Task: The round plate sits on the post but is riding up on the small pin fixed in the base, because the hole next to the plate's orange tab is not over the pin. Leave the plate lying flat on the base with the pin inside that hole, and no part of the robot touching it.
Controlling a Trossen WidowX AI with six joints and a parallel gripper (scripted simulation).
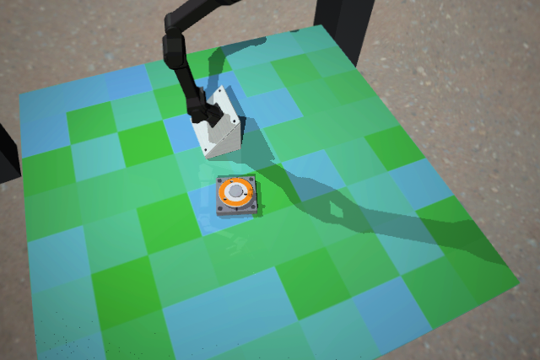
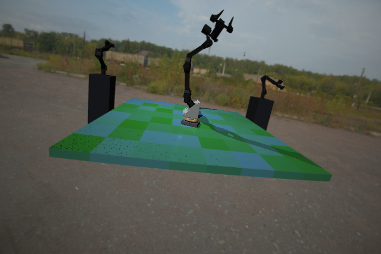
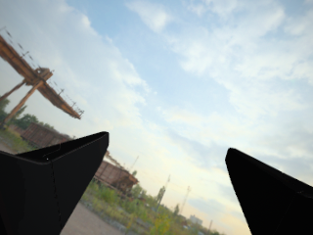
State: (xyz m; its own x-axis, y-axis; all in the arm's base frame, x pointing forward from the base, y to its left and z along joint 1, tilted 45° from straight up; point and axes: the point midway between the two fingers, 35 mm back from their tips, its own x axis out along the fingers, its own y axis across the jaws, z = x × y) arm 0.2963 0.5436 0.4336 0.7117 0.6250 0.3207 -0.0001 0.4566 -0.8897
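The round plate (image 1: 222,192) (image 2: 186,119), an orange ring with a white inner ring, sits around the grey post (image 1: 235,190) on the square dark grey base (image 1: 225,211) (image 2: 190,124). Small dark spots show on the plate, but which is the hole beside the tab is too small to tell. The tab seems to be at the plate's right edge in the top view. The pin cannot be made out, and the plate's tilt is unclear. My gripper (image 2: 228,13) (image 3: 167,146) is open and empty, high above the base and pointing up at the sky, touching nothing there.
My arm stands on a light grey wedge mount (image 1: 229,138) (image 2: 193,112) just behind the base. The checkered table (image 1: 244,308) (image 2: 169,153) carries both. Dark pedestals (image 1: 344,2) (image 2: 100,97) (image 2: 259,111) stand beyond the table, with other arms on them in the exterior view.
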